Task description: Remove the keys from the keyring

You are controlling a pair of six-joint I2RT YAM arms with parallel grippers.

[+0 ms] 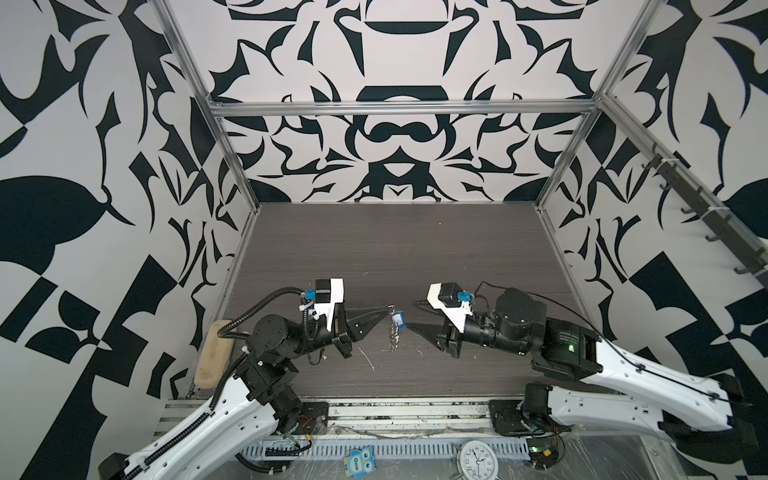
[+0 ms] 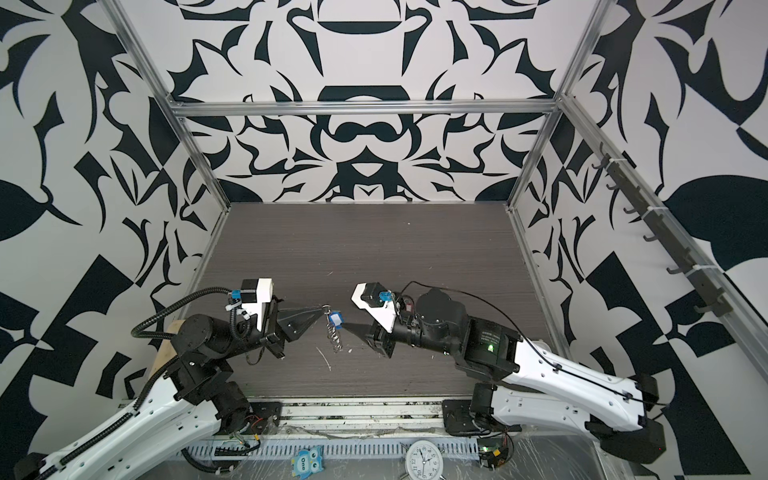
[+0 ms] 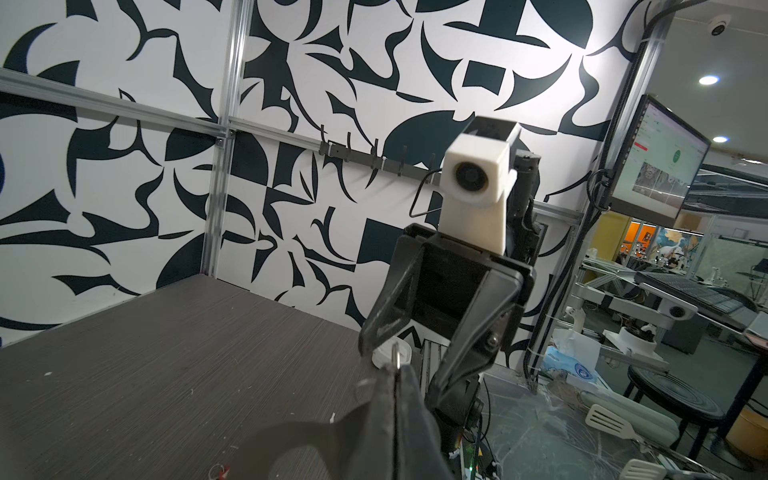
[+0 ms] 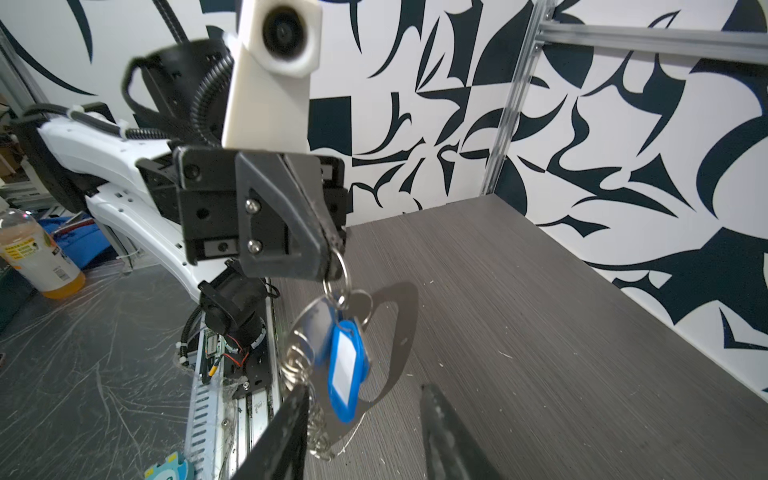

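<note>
Above the table's [image 1: 374, 249] near middle | left gripper [image 4: 330, 253] pinching the keyring [image 4: 405, 324] by its top ring, plate dangling | blue key tag [image 4: 347, 370] hangs from it | right gripper [image 4: 361, 392] spread, just right of the tag | advice: grip the tag's body squarely, avoid the loose rings.
</note>
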